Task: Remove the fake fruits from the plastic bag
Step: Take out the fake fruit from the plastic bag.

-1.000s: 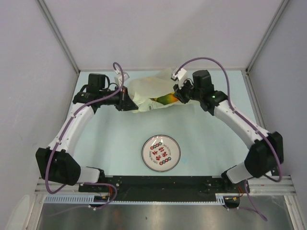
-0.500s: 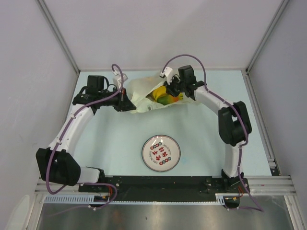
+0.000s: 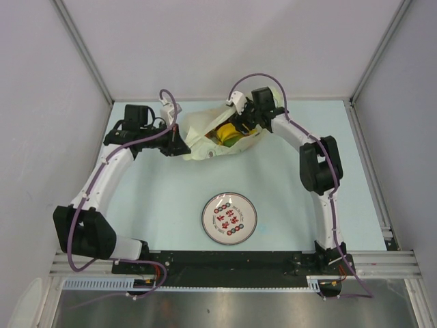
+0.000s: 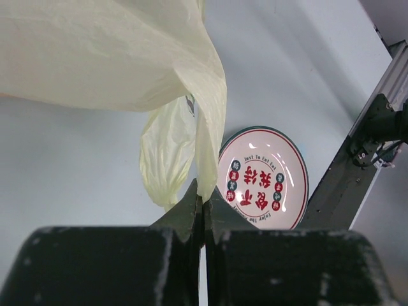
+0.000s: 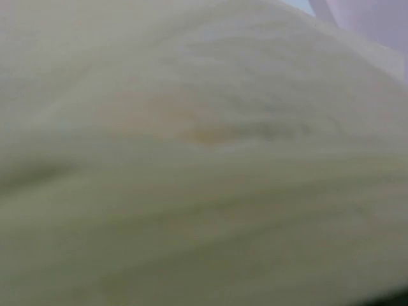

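Blurred plastic of the bag point(image 5: 204, 153) fills the right wrist view, so I cannot tell whether the right claw point(image 3: 244, 121) at its mouth is released or clenched. Inside show a yellow banana bunch point(image 3: 224, 131) and a green mango point(image 3: 233, 141); plastic covers the rest. The left claw point(image 4: 203, 203) is clenched on the bag's edge. The plate point(image 3: 230, 218) lies nearer, well apart

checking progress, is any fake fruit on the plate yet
No, the plate holds no fruit; the yellow and green fake fruits sit in the plastic bag.
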